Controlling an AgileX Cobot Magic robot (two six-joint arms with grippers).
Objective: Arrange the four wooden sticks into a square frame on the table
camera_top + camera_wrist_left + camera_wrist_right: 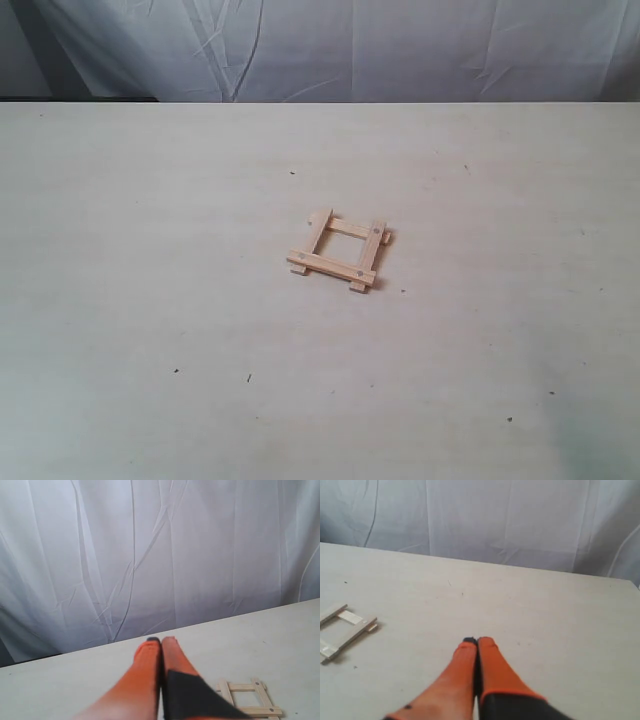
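The four wooden sticks lie joined as a small square frame [340, 251] near the middle of the table [150, 250], ends jutting past the corners, dark dots at some corners. The frame also shows in the left wrist view [248, 698], partly behind the finger, and in the right wrist view [345, 631]. My left gripper [161, 641] is shut, orange fingers pressed together, nothing between them, well apart from the frame. My right gripper [477, 641] is likewise shut and empty above bare tabletop. Neither arm appears in the exterior view.
A wrinkled white cloth backdrop [330, 45] hangs behind the table's far edge. A few tiny dark specks [176, 371] dot the tabletop.
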